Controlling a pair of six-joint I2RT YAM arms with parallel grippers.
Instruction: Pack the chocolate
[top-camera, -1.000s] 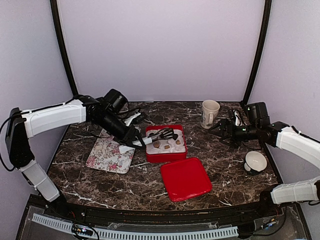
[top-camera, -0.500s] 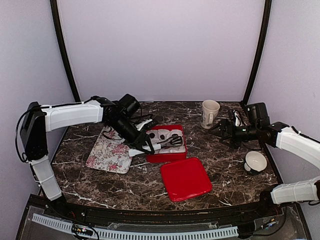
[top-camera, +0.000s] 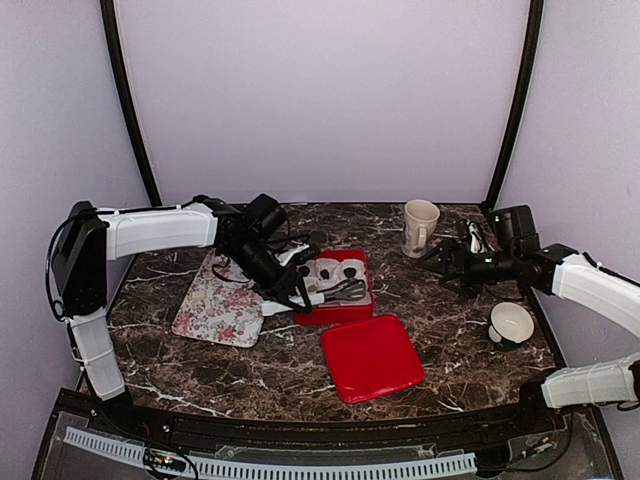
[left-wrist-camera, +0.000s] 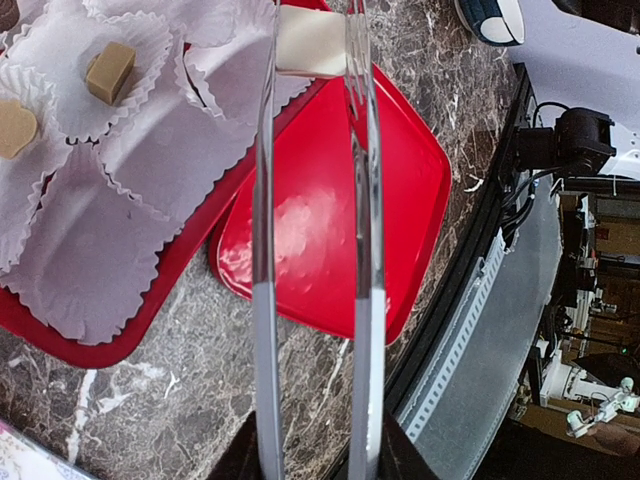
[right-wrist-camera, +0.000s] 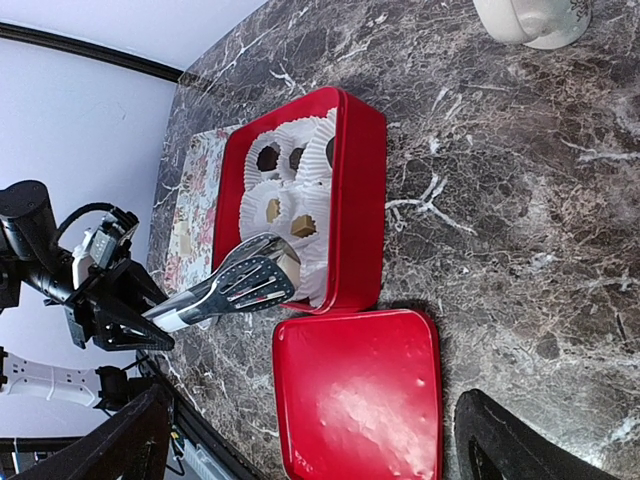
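My left gripper (top-camera: 288, 292) is shut on metal tongs (top-camera: 342, 292). The tongs (left-wrist-camera: 265, 250) pinch a pale cream chocolate (left-wrist-camera: 310, 42) at their tips, above the near edge of the red box (top-camera: 333, 314). The box holds white paper cups. Some cups hold small chocolates: tan pieces (left-wrist-camera: 108, 71) in the left wrist view, and dark pieces (right-wrist-camera: 268, 157) and tan pieces (right-wrist-camera: 303, 226) in the right wrist view. Several cups are empty. My right gripper (top-camera: 440, 262) is open and empty, hovering right of the box; in its wrist view (right-wrist-camera: 320, 470) the jaws stand wide apart.
The red lid (top-camera: 372, 356) lies flat just in front of the box. A floral mat (top-camera: 220, 308) lies left of the box under my left arm. A cream mug (top-camera: 419, 227) stands at the back right. A white bowl (top-camera: 511, 324) sits at the right edge.
My left arm has carried the tongs rightward and nearer, from the box's middle to its near right part. The right arm has not moved.
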